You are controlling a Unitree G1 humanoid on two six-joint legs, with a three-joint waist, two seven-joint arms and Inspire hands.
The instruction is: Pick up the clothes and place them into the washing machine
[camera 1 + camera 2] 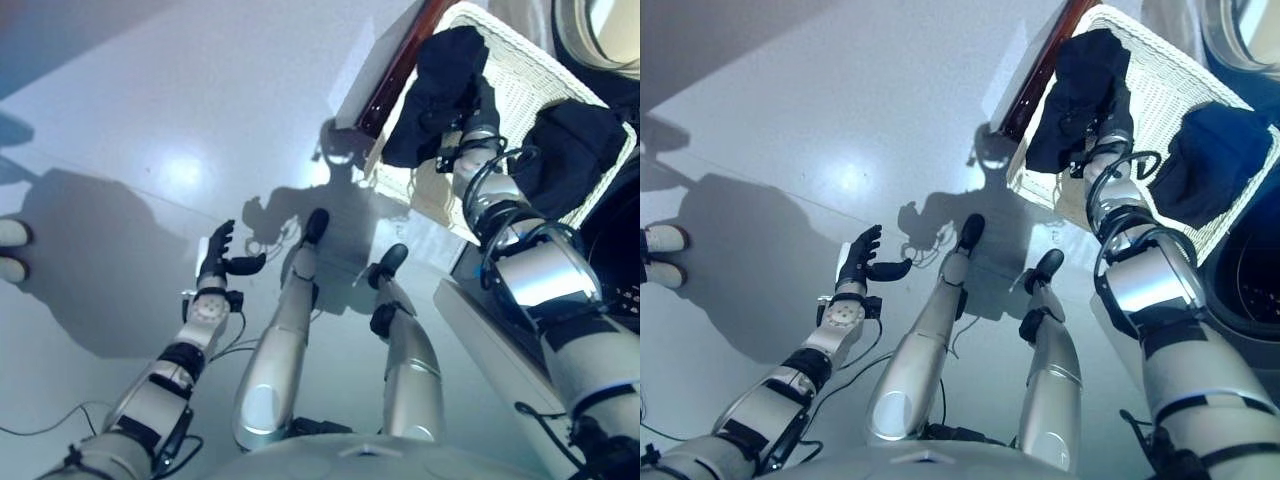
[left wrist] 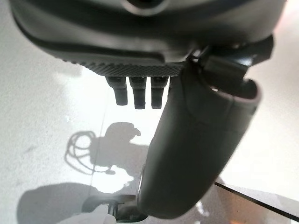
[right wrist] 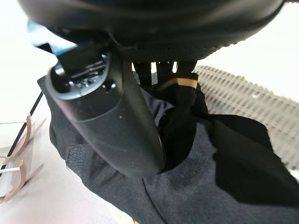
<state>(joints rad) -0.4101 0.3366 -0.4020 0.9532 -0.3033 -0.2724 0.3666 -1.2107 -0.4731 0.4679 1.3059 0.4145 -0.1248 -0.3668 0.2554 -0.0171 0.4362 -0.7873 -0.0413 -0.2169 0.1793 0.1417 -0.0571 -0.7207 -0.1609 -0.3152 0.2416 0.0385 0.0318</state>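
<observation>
Right eye view looks down on a pale floor with a washing machine at the right edge, its dark round opening facing up toward the camera. Just beside it sits a white wicker laundry basket, touching a dark wooden frame at its far side. Two dark garments lie in the basket: a navy one near the machine and a black one draped over the basket's rim. The robot's right hand is buried in the black garment, with folds bunched about the thumb; its fingers have not closed yet. The left hand hangs relaxed and empty over the floor, well apart from the basket. To do this step well, I judge the hand should gather a thick fold before lifting, then rise straight up so the cloth clears the rim without snagging the wicker.
</observation>
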